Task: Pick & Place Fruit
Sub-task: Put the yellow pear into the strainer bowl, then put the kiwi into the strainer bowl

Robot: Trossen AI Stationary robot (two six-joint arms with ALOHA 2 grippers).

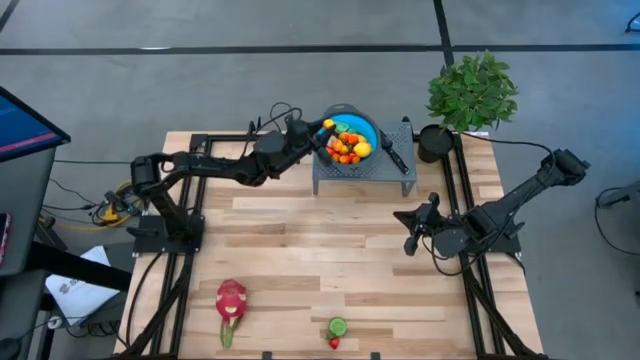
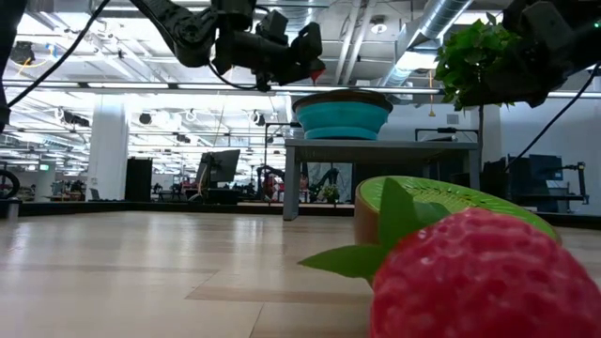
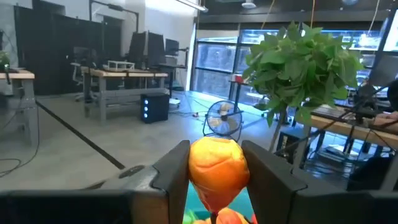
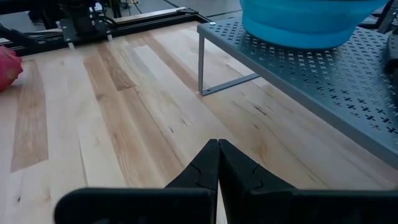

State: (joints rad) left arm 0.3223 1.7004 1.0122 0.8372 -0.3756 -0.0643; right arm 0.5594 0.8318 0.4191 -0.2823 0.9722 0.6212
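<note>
1. The left gripper point(image 1: 325, 125) is hanging over the rim of the blue bowl point(image 1: 366, 128), fingers partly apart and pinching an orange toy fruit point(image 3: 217, 168) between them
2. In the left wrist view that orange fruit is sitting snug between the two dark fingers point(image 3: 171, 171), with the potted plant point(image 3: 305, 59) showing beyond it
3. The bowl is sitting on a grey perforated rack point(image 1: 390, 172) at the far edge of the wooden table point(image 1: 300, 250), and it's holding a pile of small fruits point(image 1: 347, 145), orange, red, yellow and green
4. The dragon fruit point(image 1: 231, 300) is lying near the front left of the table, well apart from the bowl
5. A kiwi half point(image 1: 338, 326) and a strawberry point(image 1: 334, 343) are sitting just beside each other at the front edge
6. The right gripper point(image 1: 410, 240) is waiting low over the right side of the table, fingers pressed fully together and holding nothing
</note>
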